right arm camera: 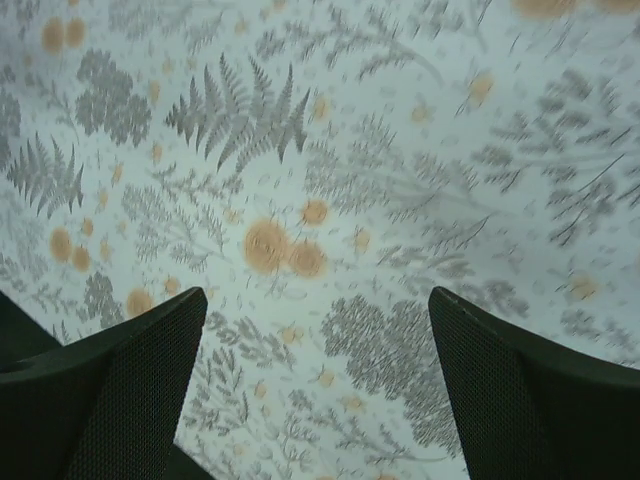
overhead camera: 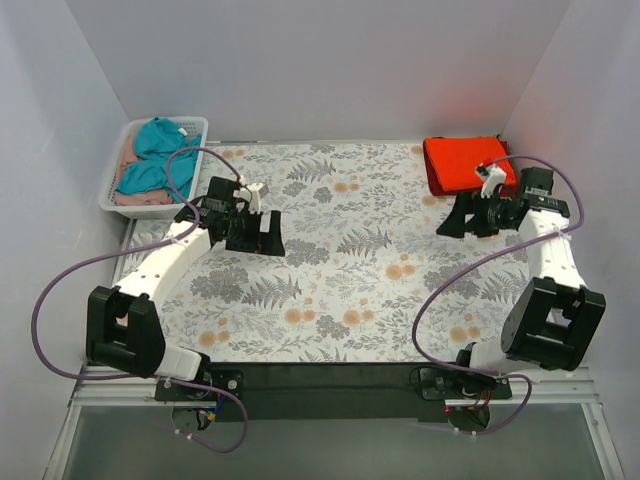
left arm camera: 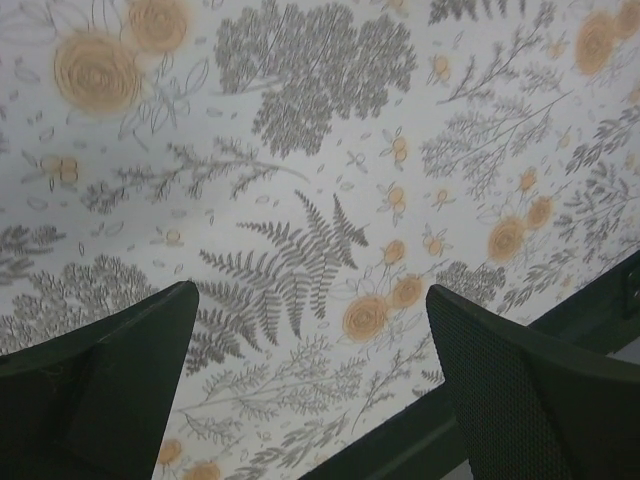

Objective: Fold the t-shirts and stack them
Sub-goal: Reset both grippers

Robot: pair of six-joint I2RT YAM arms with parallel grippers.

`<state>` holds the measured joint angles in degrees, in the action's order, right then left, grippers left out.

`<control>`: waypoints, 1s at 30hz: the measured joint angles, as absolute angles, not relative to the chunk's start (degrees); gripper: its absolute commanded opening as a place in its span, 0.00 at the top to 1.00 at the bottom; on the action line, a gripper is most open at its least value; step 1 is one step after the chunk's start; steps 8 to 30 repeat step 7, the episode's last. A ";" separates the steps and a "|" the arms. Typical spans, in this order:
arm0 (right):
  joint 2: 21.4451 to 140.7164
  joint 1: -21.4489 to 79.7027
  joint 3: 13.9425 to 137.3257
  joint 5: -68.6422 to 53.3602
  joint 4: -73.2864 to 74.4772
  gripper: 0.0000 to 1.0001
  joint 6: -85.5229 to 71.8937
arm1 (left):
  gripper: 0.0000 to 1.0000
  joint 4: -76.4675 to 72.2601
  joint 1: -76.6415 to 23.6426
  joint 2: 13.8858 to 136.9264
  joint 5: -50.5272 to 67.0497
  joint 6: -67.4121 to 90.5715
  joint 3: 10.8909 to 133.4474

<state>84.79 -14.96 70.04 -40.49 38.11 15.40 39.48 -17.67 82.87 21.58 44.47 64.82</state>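
The left fingers (left arm camera: pixel 110 380) stand wide apart with nothing between them. The right fingers (right arm camera: pixel 120 390) are spread equally wide and also hold nothing. Both pairs hang over bare patterned cloth.

**Surface and room**
- The worktop (overhead camera: pixel 350 260) is covered by a pale cloth printed with grey ferns and small orange flowers. A dark strip runs along its near edge, where the arm bases are bolted.
- Plain white walls enclose the worktop on the left, far and right sides.
- A white slotted plastic basket (overhead camera: pixel 115 195) sits at the far-left corner, against the left wall. It holds a crumpled teal garment (overhead camera: pixel 160 140) lying on a pale pink garment (overhead camera: pixel 135 198).
- A purple cable (overhead camera: pixel 60 290) loops from each arm.

**Hidden or unclear**
- Both wrist views show only finger tips and cloth, slightly blurred – no garment appears in either.
- In the overhead view the right arm's wrist covers part of the shirt's near edge; contact cannot be judged.
- Whether a second shirt lies beneath the visible one cannot be told.

**Task item**
- The bright orange-red folded cotton t-shirt (overhead camera: pixel 462 162) lies at the far-right corner of the worktop, close to the right wall – a flat, roughly rectangular bundle with neat edges, just behind the right fingers.
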 measured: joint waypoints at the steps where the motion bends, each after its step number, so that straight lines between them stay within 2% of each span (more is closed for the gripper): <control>1: 82.94 -14.90 67.31 -40.49 39.83 0.02 16.58 | 0.02 40.05 -17.15 81.76 21.45 44.42 62.89; 7: 69.49 -13.65 58.96 -38.76 45.71 0.02 22.79 | 0.02 43.53 -14.81 71.44 19.42 44.34 55.44; 30: 69.49 -13.65 58.96 -38.76 45.71 0.02 22.79 | 0.02 43.53 -14.81 71.44 19.42 44.34 55.44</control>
